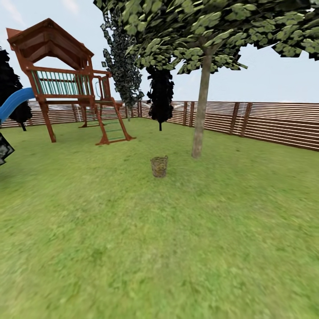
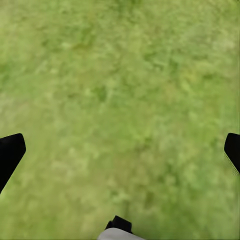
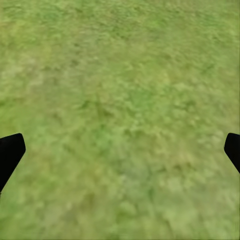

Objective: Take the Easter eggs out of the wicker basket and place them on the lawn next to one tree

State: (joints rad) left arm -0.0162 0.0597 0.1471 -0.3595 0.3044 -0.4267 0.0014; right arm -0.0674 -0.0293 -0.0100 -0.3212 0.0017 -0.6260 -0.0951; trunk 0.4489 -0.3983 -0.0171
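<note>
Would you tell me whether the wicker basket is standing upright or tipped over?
Upright: the wicker basket stands on the lawn with its rim on top, near the tree.

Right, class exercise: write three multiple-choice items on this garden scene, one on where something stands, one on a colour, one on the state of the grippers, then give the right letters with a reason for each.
1. Where does the wicker basket stand?
A. on the lawn, near the foot of the pale-trunked tree
B. under the play tower
C. against the fence

2. What colour is the slide on the play tower?
A. red
B. blue
C. yellow

3. How do the two grippers stand?
A. both shut on eggs
B. one open, one shut
C. both open, holding nothing

Answers:
1 A: the basket sits on the lawn just left of the tree trunk, apart from it.
2 B: the slide is blue.
3 C: the fingertips of the left gripper and the right gripper sit wide apart, with only grass between.
</note>
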